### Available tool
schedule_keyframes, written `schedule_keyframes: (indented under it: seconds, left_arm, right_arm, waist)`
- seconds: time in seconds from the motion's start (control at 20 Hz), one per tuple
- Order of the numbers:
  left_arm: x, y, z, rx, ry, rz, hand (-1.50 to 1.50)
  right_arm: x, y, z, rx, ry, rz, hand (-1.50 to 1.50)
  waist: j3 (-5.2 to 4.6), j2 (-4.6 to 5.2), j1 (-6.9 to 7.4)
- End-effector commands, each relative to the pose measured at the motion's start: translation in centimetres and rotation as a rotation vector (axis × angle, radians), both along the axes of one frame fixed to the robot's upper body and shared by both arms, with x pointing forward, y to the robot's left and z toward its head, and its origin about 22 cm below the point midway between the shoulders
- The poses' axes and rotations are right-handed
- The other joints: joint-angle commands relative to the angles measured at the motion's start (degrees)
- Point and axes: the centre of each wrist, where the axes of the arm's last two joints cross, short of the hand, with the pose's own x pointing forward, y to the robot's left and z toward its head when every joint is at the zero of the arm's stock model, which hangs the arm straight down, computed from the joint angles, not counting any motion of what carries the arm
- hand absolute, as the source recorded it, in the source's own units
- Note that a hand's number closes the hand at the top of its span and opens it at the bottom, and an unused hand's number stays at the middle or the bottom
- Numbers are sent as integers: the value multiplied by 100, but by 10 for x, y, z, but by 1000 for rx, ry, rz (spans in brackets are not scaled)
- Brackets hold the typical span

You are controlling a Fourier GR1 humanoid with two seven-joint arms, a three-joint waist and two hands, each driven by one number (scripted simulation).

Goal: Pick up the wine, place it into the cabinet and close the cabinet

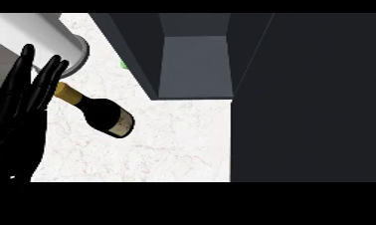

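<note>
I see left robot hand [29,94] open, fingers straight by wine [99,112] neck — a nudge could tip btl over.

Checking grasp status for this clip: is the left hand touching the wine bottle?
Cannot tell. In the head view the left hand, fingers straight, overlaps the neck end of the wine bottle, but no contact or gap shows plainly.
</note>
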Motion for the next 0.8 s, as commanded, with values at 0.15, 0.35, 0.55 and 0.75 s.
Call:
schedule_keyframes:
  seconds: [0.15,0.35,0.55,0.75]
  left_arm:
    - [11,25,6,-66,39,41,-150]
    - [29,24,1,-282,238,-42,-150]
    - [15,37,43,-292,257,-57,-150]
    - [15,38,59,-307,270,-57,-150]
  right_arm:
    - [-33,-6,-1,-1,3,-31,-150]
    - [-35,23,-1,85,142,220,-150]
    - [-77,23,23,85,164,226,-150]
    - [-90,20,57,79,171,232,-150]
  waist:
    - [-106,-60,-1]
    - [-108,-61,-18]
    - [-104,-96,-9]
    - [-108,-70,17]
